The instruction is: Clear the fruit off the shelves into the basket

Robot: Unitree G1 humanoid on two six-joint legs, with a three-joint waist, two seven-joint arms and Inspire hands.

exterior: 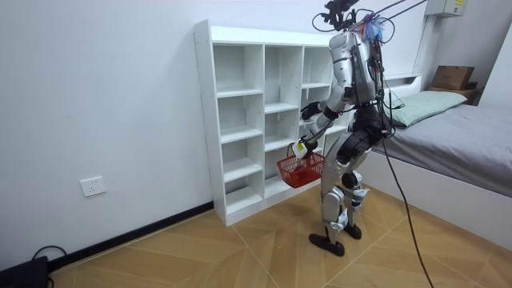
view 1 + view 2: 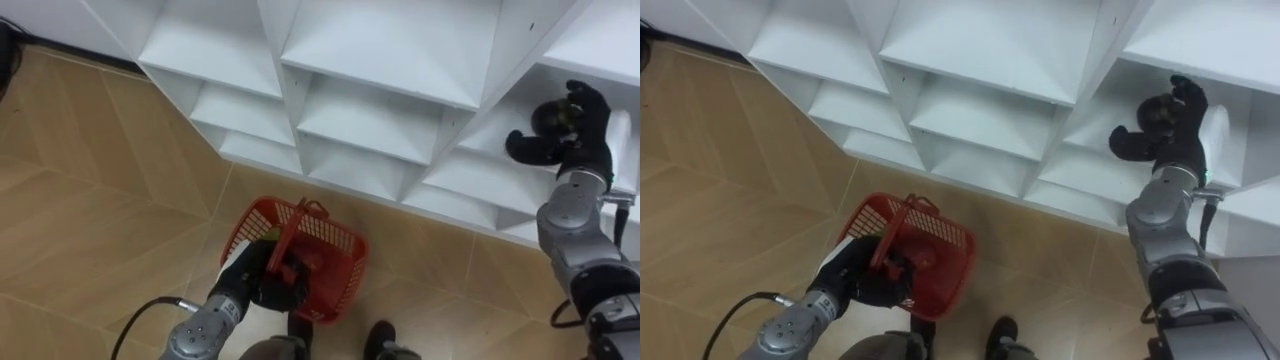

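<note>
Robot stands upright on the wood floor (image 2: 100, 180), close in front of the white closet (image 2: 380, 40). A bed (image 1: 464, 136) lies behind it at the room view's right.

Left hand (image 2: 262, 282): at about hip height, curled round the handle of the red basket (image 2: 330, 250) and carrying it clear of the floor. In the room view the basket hangs level with the lower shelves, just in front of them and not touching them.

Basket contents: a yellowish item (image 2: 268, 236) shows inside by the left rim, with something reddish deeper in. Both are too small to identify as particular fruit.

Right hand (image 2: 570, 130): raised at the far right, reaching into an open compartment of the closet's right column, above the shelf board. Something dark and rounded sits at the palm. Whether this is fruit or part of the hand cannot be told, but the hand is open and not yet gripping anything.

The other compartments in the eye views show bare white boards.
</note>
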